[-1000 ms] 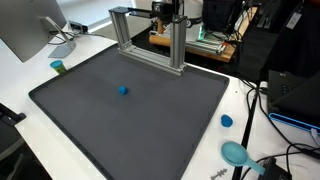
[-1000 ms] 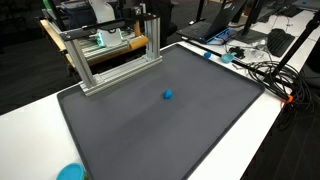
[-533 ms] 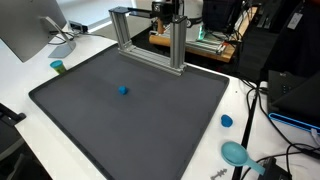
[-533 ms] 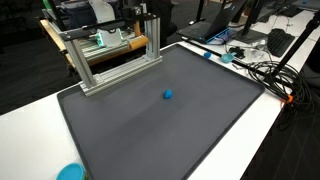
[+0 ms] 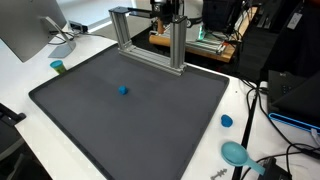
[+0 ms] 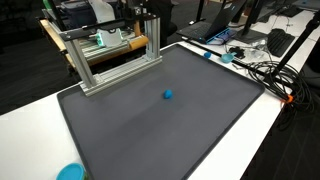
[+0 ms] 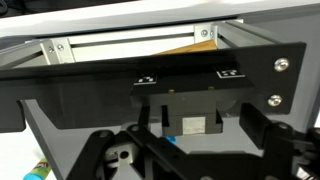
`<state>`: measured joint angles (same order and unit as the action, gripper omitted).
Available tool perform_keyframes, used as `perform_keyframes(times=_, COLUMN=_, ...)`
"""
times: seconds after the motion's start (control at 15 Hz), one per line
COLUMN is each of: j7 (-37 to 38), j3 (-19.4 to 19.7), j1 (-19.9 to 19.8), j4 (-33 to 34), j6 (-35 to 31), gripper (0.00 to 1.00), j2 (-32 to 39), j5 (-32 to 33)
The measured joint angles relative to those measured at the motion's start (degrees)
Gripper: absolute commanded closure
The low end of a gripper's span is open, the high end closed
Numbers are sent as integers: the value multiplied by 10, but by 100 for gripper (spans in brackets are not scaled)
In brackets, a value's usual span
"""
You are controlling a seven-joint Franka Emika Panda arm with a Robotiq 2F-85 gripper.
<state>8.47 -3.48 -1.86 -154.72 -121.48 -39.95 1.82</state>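
Aluminium frame [image 5: 178, 45] stands at the back of the dark mat [image 5: 150, 125], the claw [image 5: 166, 9] just above it, its jaws open, while the blue ball [image 5: 123, 89] lies untouched mid-mat.

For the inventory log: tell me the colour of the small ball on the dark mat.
Blue. The small ball shows best in an exterior view.

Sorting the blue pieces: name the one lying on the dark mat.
The small blue ball, alone on the mat; the others rest on the white table.
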Motion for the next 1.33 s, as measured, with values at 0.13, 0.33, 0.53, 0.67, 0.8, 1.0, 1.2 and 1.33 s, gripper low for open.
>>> perform_keyframes(times=0.13, j7=1, j3=0, j1=0, j4=-1, j6=0, gripper=18, j2=0, j5=0)
perform_keyframes(times=0.33, j7=2, j3=0, j1=0, j4=-2, j6=-2, gripper=19, j2=0, j5=0)
perform_keyframes(times=0.53, j7=2, j3=0, j1=0, j4=-6, j6=-7, gripper=31, j2=0, j5=0)
perform_keyframes(times=0.67, j7=1, j3=0, j1=0, j4=-7, j6=-8, gripper=29, j2=0, j5=0)
perform_keyframes(times=0.8, j7=-1, j3=0, j1=0, j4=-8, j6=-10, gripper=27, j2=-1, j5=0)
perform_keyframes(times=1.0, j7=-7, j3=1, j1=1, j4=-10, j6=-11, gripper=28, j2=-1, j5=0)
perform_keyframes(times=1.2, j7=-23, j3=6, j1=3, j4=-11, j6=-11, gripper=31, j2=-1, j5=0)
perform_keyframes(times=1.33, j7=-39, j3=12, j1=7, j4=-12, j6=-11, gripper=35, j2=-1, j5=-2)
